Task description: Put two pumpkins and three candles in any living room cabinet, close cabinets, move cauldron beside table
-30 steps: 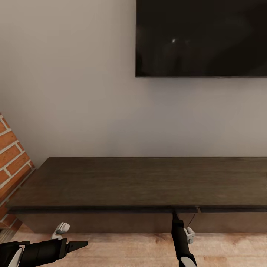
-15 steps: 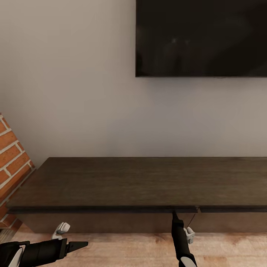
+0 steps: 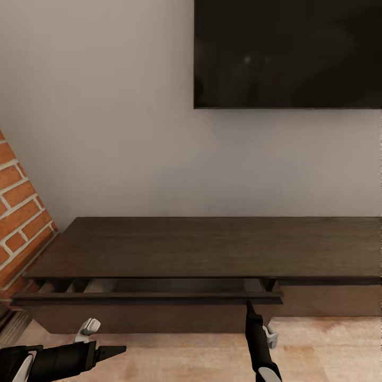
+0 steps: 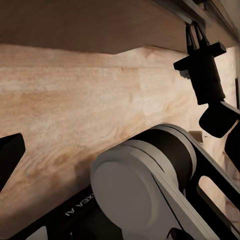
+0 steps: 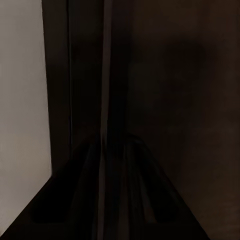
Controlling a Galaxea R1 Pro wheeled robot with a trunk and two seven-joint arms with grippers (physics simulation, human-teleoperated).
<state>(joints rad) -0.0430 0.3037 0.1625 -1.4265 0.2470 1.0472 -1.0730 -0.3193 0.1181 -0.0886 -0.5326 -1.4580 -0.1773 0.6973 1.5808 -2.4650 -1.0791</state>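
Cabinet (image 3: 212, 249): long, low, dark brown wooden unit against a pale grey wall (image 3: 116, 122); flat bare top. Left drawer front (image 3: 148, 298) stands out from the body, a strip of pale interior showing behind its top edge; the right front sits flush.

Television (image 3: 289, 53): black, wall-mounted above the cabinet's right half.

Brick wall (image 3: 21, 212): red, meeting the cabinet's left end.

Floor (image 3: 180, 355): light wood planks along the cabinet's front.

Right gripper (image 3: 248, 303): tip at the drawer front's top edge near its right corner; whether its fingers pinch the edge cannot be told.

Left gripper (image 3: 112, 350): low over the floor before the cabinet's left end; finger spacing cannot be told.
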